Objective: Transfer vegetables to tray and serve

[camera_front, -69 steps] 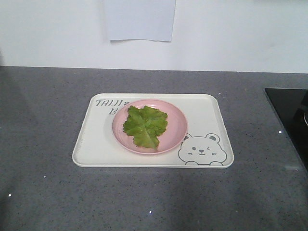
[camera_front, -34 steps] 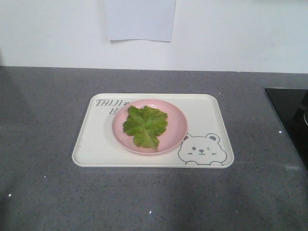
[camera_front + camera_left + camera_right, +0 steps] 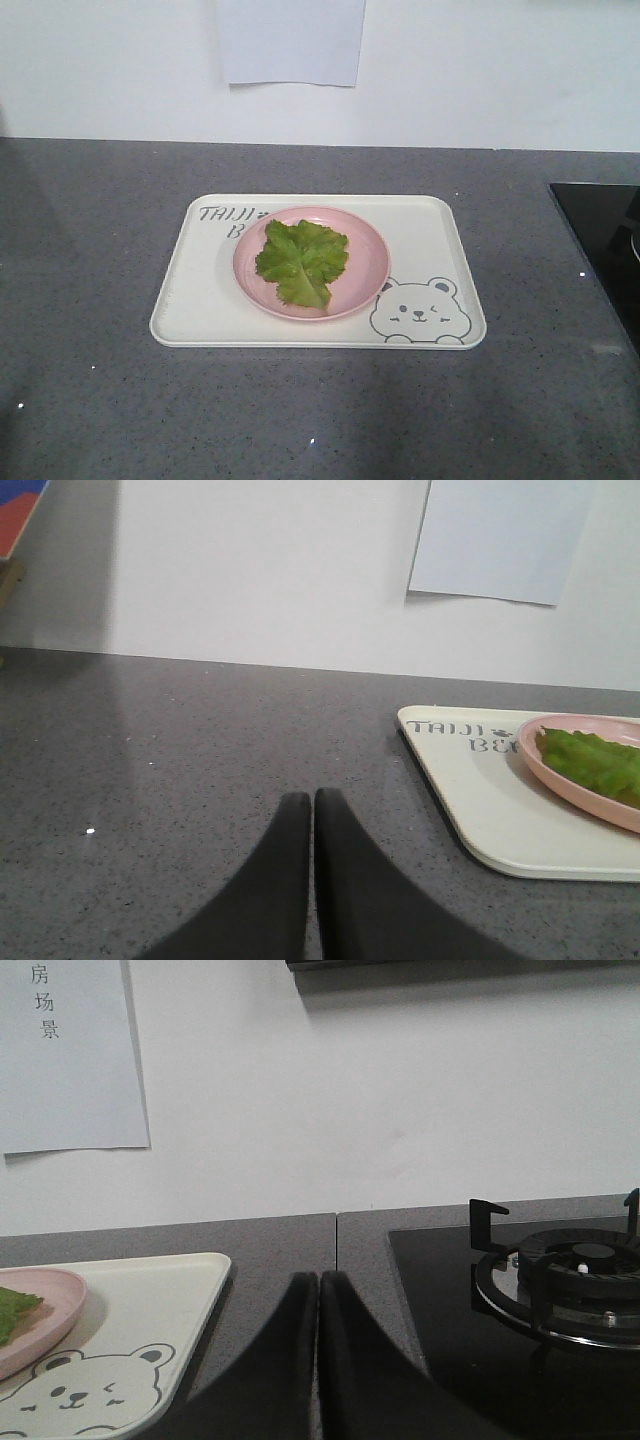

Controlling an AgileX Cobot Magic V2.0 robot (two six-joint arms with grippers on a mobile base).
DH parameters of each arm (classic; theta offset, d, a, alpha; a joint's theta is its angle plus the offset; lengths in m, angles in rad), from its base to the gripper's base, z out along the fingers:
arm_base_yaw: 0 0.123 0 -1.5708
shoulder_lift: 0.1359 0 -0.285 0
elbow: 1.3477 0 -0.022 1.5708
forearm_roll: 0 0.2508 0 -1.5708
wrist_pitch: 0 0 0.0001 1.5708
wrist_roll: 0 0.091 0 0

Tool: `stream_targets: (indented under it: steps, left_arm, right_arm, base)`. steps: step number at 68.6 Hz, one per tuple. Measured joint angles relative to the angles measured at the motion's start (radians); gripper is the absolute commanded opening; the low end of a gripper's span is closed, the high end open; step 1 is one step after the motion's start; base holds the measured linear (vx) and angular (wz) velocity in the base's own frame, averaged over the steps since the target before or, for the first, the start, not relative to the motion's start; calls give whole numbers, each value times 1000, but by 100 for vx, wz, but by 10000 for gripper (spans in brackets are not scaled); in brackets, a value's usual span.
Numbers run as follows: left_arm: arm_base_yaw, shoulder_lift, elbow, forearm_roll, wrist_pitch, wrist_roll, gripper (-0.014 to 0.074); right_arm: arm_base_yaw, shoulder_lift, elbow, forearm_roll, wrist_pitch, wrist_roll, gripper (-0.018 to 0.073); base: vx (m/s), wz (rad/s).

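— Location of the vegetables?

— One lettuce leaf (image 3: 302,261), bright green and crinkled, pale rib running toward the near edge. It lies flat on a round pink plate (image 3: 365,255), well inside the rim. The plate itself stands on the cream tray (image 3: 200,310), roughly central, covering part of the "TAIJI" lettering at the far left corner. The grey bear drawing (image 3: 420,312) shows at the near right corner, just beside the plate.

— And the tray?

— Flat on the grey speckled worktop (image 3: 100,400), long side toward me. A black hob (image 3: 600,240) sits at the right edge of the worktop, apart from the tray; a burner grate (image 3: 575,1270) is plain in the right wrist view. A sheet of paper (image 3: 290,40) is fixed to the white wall behind.

— Arms?

— Neither appears in the front view. The left gripper (image 3: 312,798) has its jaws pressed together, nothing between them, low over bare worktop to the left of the tray. The right gripper (image 3: 318,1278) is likewise closed and empty, over the strip of worktop between tray and hob. Neither touches tray, plate or leaf.
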Motion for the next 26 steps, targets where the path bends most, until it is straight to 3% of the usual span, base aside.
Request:
stream_targets:
  steps: [26]
  left_arm:
    - [0, 0, 0, 0, 0, 0, -6]
  right_arm:
    - [0, 0, 0, 0, 0, 0, -3]
  base:
    - [0, 0]
